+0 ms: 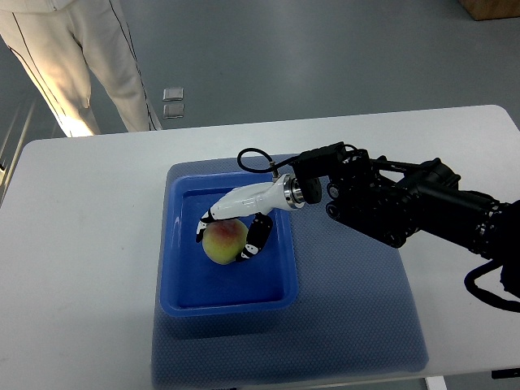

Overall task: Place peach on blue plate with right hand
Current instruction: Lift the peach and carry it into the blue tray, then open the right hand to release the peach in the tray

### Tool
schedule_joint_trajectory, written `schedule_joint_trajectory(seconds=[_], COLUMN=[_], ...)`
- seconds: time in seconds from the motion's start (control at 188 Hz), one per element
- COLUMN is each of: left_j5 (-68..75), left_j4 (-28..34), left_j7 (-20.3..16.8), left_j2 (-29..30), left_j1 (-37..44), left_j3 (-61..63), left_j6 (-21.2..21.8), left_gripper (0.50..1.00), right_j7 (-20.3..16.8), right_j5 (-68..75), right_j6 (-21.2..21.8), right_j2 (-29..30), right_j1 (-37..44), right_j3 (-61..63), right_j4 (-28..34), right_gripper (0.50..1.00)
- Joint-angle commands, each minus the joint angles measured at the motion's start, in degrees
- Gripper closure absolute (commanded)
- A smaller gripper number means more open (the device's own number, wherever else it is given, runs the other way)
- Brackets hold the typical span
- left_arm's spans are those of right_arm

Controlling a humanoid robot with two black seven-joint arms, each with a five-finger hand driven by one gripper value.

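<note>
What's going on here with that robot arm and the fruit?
The robot's right hand, reaching in from the right, has its fingers wrapped around a peach inside a blue plate, a deep tray-like dish on a blue mat on the white table. The peach looks to be at or near the plate's floor, not yet released. A person's legs show beyond the table.

yellow-red peach (223,241), blue plate (183,244), white-black hand (236,227), white table (81,244).
</note>
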Motion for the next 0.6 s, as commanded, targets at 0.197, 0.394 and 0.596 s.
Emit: schedule_joint_trajectory(seconds=[0.197, 0.394, 0.596], left_j5=[0.0, 0.0, 0.0], left_j4=[0.0, 0.0, 0.0], left_j7=[0.0, 0.0, 0.0], left_j2=[0.0, 0.0, 0.0], left_j1=[0.0, 0.0, 0.0], left_j3=[0.0, 0.0, 0.0], left_j6=[0.0, 0.0, 0.0], left_gripper=[0.5, 0.5, 0.5], right_j7=[0.09, 0.09, 0.09], right_j5=[0.53, 3.7, 18.73], right_j6=[0.67, 0.76, -0.03], right_j2=[0.05, -1.45, -6.28], right_j1=[-0.31, 0.04, -1.19], right_j3=[0.24, 1.29, 6.83], right_j4=[0.03, 0.21, 0.03], right_gripper=[0.574, 0.572, 0.572])
